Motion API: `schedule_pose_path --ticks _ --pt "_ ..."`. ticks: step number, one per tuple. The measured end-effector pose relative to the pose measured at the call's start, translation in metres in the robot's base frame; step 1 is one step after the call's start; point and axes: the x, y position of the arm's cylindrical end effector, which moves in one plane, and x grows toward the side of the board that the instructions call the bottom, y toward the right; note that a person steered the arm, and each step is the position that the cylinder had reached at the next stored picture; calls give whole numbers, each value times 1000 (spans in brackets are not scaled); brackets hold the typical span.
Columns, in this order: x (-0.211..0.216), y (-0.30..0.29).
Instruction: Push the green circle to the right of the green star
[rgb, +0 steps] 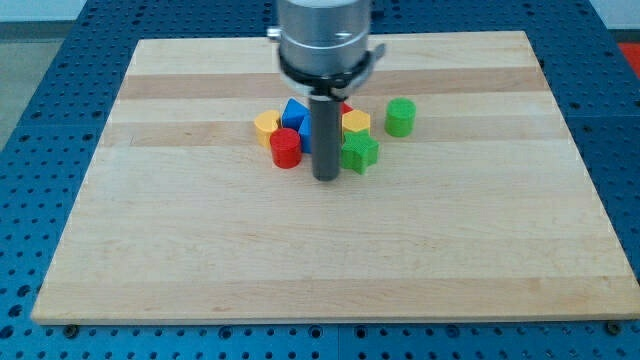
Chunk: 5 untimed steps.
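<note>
The green circle (400, 117) stands on the wooden board (330, 250), up and to the right of the green star (359, 153), with a small gap between them. My tip (326, 178) rests on the board just left of the green star and below the cluster of blocks. The rod hides part of the cluster behind it.
A tight cluster sits left of the green star: a red cylinder (285, 148), a yellow heart-like block (266, 125), and two blue blocks (294, 113), with a yellow hexagon-like block (355, 123) just behind the star. A red block behind the rod is mostly hidden. Blue pegboard (40, 80) surrounds the board.
</note>
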Motion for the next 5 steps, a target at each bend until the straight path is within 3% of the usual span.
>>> schedule_pose_path --ticks 1,2,3,4,5 --pt "3 -9" --pt "48 46" --pt "80 158" --pt "51 268" --pt "-38 271"
